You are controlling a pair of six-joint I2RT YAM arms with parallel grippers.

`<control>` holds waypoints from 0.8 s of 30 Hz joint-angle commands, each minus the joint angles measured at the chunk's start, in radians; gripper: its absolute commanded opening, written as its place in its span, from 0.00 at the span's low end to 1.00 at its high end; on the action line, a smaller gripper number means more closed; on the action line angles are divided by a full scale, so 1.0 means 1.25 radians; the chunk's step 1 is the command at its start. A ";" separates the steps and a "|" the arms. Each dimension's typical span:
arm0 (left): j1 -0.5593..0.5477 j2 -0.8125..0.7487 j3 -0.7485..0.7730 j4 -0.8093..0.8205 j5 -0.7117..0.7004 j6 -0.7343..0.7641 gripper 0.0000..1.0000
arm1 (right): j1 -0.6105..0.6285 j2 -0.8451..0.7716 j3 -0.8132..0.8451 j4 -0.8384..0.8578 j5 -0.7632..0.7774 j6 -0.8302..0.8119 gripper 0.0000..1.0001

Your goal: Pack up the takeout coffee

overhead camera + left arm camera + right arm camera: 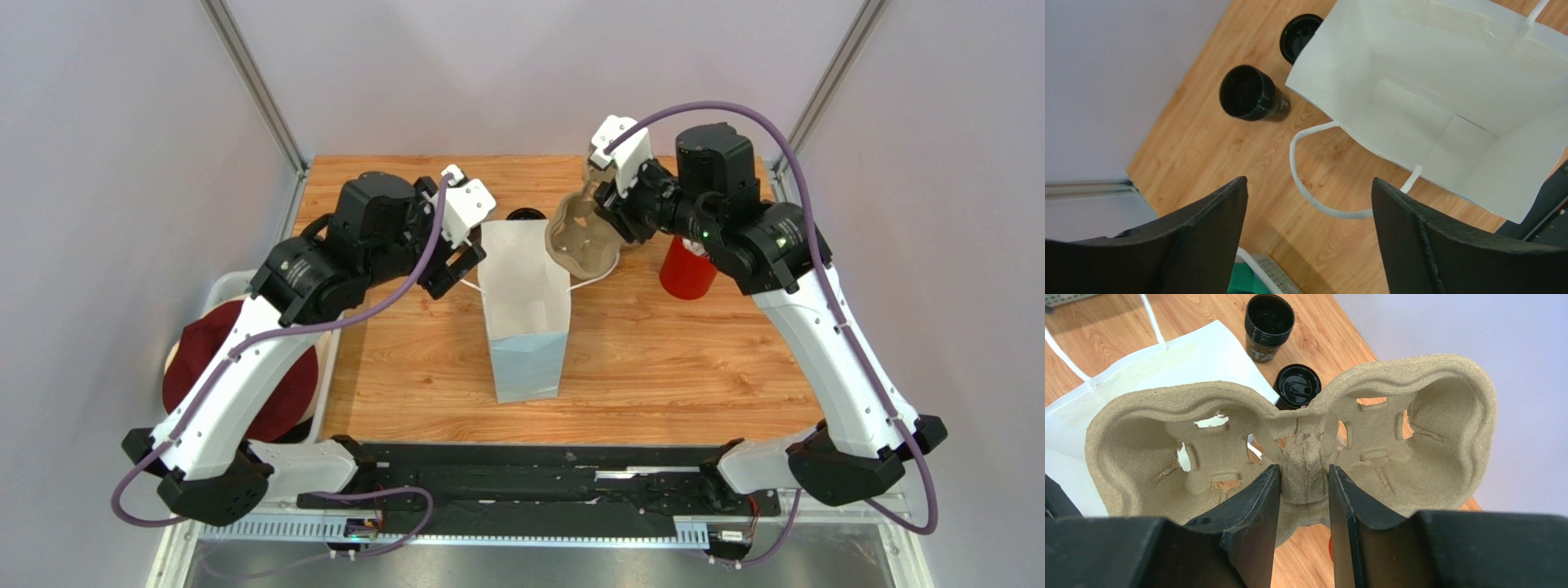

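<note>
The lidded takeout coffee cup shows in no view. A white paper bag [528, 312] stands open in the middle of the table; its inside shows empty in the left wrist view [1444, 116]. My left gripper [456, 266] is open and empty beside the bag's left rim, above a loose handle [1306, 184]. My right gripper [610, 221] is shut on the middle ridge of a brown pulp cup carrier [1290, 416], held tilted above the bag's far right rim [577, 239]. Both of the carrier's cup wells are empty.
An open black cup [1247, 93] and a short stack of black lids [1298, 35] stand behind the bag's far left; both also show in the right wrist view, the cup [1269, 321] and the lids [1296, 386]. A red cup [687, 270] stands right of the bag. A basket [221, 294] with a maroon item sits off the left edge.
</note>
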 commanded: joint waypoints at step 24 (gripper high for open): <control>0.055 0.095 0.050 0.077 0.203 0.086 0.11 | 0.147 -0.014 -0.061 0.042 0.091 -0.093 0.36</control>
